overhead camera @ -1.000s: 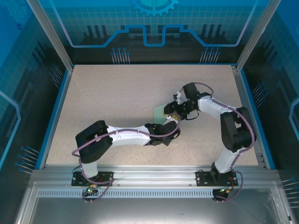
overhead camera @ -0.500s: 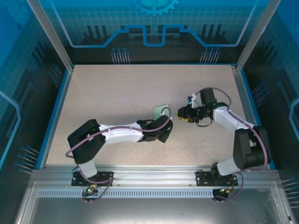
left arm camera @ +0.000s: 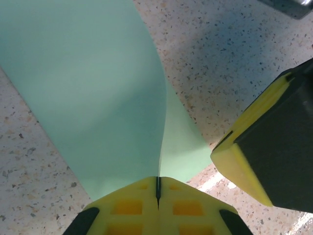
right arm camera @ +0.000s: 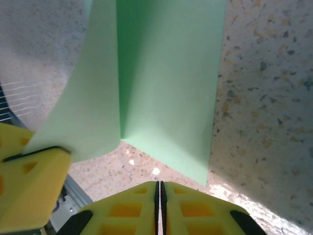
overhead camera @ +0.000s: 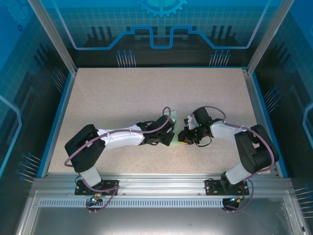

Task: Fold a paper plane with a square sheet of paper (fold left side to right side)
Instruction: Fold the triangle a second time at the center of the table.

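Left gripper [left arm camera: 157,187] clamped on the raised flap of the square sheet of paper [left arm camera: 93,93]. Right gripper [right arm camera: 159,190] pressed together just short of its edge, empty I think. Sheet half-folded, mid table [overhead camera: 122,93]. Light, floppy, creases easily, so I'd pinch the edges.

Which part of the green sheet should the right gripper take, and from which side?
Probably the raised flap's free edge, beside the left gripper that pinches it, approaching from the right with jaws opened first. The square sheet of paper stands curled off the table there; its other half lies flat, leaving no room under it. The right gripper is shut now.
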Robot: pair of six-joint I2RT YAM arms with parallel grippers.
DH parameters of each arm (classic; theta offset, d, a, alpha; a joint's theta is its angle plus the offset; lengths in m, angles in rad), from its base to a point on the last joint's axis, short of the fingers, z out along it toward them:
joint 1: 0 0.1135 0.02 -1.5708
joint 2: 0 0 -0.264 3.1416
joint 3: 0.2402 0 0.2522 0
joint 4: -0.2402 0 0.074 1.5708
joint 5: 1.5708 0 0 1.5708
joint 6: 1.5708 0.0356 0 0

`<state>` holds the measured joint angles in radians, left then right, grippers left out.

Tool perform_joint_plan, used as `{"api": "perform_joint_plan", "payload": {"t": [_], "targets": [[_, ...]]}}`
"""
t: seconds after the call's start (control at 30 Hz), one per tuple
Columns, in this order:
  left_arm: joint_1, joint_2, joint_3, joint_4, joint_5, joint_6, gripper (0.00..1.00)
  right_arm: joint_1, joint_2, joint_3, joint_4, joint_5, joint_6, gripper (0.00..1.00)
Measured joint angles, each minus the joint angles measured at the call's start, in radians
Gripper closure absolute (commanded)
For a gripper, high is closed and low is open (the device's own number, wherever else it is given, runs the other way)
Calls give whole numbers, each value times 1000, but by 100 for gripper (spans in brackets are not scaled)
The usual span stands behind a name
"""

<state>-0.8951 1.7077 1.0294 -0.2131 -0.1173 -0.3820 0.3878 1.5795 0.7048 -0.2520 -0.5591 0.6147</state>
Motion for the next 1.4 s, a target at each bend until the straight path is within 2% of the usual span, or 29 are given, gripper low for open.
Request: {"api": "perform_joint_plan", "payload": {"t": [0.43, 0.7, 1.4], "targets": [[67, 22, 29, -59, 47, 76, 94, 37, 91, 64, -54, 106, -11, 89], [99, 67, 69, -98, 48, 125, 93, 37, 108, 84, -77, 105, -24, 88], [101, 171, 187, -164, 8, 206, 92, 38, 116, 96, -95, 104, -44, 88]]}}
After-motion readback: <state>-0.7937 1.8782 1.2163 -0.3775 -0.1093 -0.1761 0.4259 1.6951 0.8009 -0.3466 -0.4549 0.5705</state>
